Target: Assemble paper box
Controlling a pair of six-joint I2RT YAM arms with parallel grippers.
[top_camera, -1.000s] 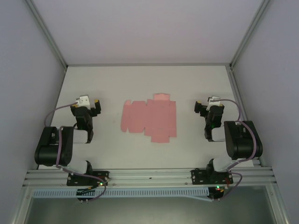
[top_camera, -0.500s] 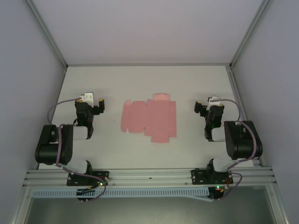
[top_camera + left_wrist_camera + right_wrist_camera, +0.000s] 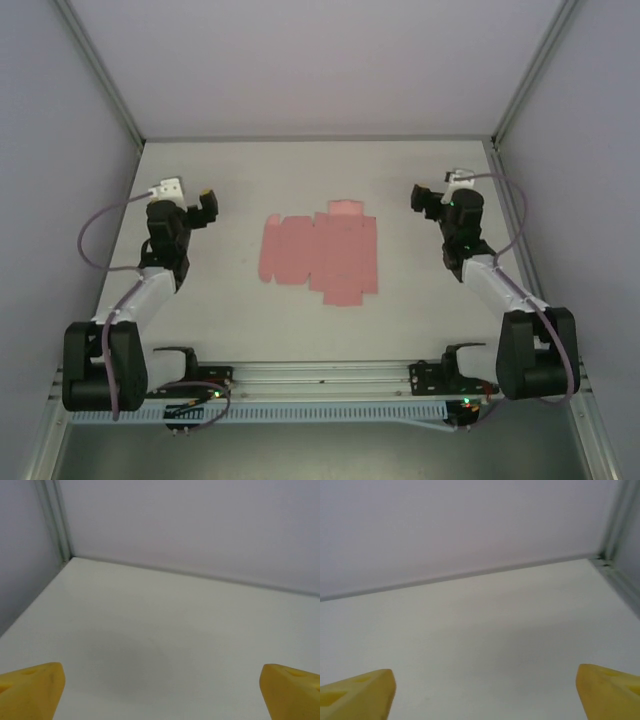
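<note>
A pale pink die-cut cardstock sheet (image 3: 320, 250), the paper box not yet folded, lay flat and fully spread near the middle of the white counter (image 3: 300, 170). Faint creases divided it into side-by-side panels. A short square tab stuck out of its outline at 12 o'clock, a longer one at 6 o'clock, and the edge at 9 o'clock was cut into small notched flaps. No panel was lifted or bent. The black-and-white left arm (image 3: 150, 285) reached up the counter's left side, and its left jaws sat at about 10 o'clock from the sheet, well apart from it. The matching right arm (image 3: 490, 280) held the right jaws at about 2 o'clock from the sheet, also well clear of it. In the left wrist view the yellow fingertips (image 3: 30, 692) stood far apart over bare counter with nothing between them. In the right wrist view the yellow fingertips (image 3: 355, 695) were spread just as wide, gripping nothing.
</note>
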